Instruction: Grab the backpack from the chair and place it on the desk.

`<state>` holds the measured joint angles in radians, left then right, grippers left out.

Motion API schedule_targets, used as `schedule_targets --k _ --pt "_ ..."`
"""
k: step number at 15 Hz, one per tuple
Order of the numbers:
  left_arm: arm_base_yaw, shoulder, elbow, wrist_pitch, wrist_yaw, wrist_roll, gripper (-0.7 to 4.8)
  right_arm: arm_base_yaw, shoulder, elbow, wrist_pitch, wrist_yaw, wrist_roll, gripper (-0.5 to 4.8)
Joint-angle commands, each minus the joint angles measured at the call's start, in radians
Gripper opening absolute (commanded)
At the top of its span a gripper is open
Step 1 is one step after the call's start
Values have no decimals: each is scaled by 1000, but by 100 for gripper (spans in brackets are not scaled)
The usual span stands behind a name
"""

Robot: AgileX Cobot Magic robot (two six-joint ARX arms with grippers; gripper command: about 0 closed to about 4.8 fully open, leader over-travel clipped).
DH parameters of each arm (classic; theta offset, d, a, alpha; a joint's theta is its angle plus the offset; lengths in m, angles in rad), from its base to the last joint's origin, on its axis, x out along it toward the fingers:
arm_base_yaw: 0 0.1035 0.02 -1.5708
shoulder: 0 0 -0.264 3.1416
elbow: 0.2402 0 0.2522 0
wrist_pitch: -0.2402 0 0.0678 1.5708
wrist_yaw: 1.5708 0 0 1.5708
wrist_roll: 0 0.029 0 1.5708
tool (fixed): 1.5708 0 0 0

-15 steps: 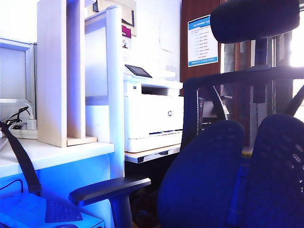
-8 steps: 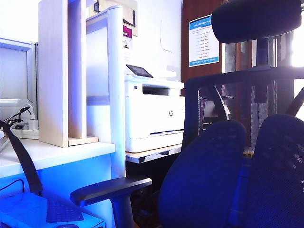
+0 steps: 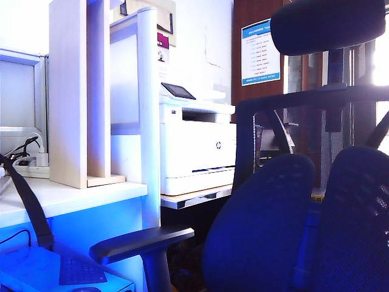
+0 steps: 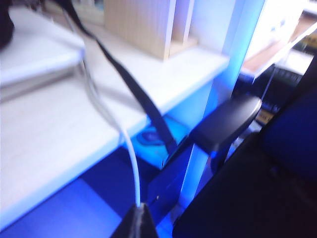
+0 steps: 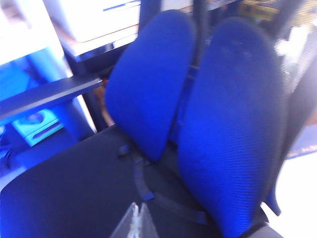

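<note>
1. Three views, taken in turn. From the exterior view we see the chair (image 3: pixel 292 207) filling the right half, its split mesh backrest and padded headrest (image 3: pixel 328 24) in front of us, its armrest (image 3: pixel 140 242) jutting toward the desk (image 3: pixel 67 198). A black strap (image 3: pixel 27 204) hangs over the desk's front edge at far left; we judge it is not part of the backpack, whose body lies out of frame. Neither gripper shows here. Behind stand a light-wood shelf unit (image 3: pixel 79 91) and a white printer (image 3: pixel 197 152).

2. From the left wrist view we find the left gripper (image 4: pixel 140 220) with its tips pressed together and nothing between them, held off the desk's front. A dark strap (image 4: pixel 129 89) and a white cable (image 4: pixel 130 158) trail down over the desk (image 4: pixel 54 114) edge; a dark mass (image 4: pixel 6 25) at the frame corner is not the backpack — too little shows to name it.

3. From the right wrist view the right gripper (image 5: pixel 134 223) is likewise closed and empty, above the black backpack, which lies on the chair's seat (image 5: pixel 74 188).

4. Our worry: the dangling strap could snag the armrest or an arm, and the cable could be pulled along with it.
</note>
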<state>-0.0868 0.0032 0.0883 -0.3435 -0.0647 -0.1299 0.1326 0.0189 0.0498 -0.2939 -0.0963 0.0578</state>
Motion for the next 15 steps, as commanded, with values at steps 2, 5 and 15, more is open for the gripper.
schedule_targets --k 2,5,15 --pt "1 0 -60 101 -2 35 -5 23 2 -1 -13 54 -14 -6" --pt "1 0 -64 110 5 96 -5 23 2 -1 -13 42 -13 -6" --pt "1 0 -64 113 9 89 -3 23 1 -1 -12 31 -13 -6"
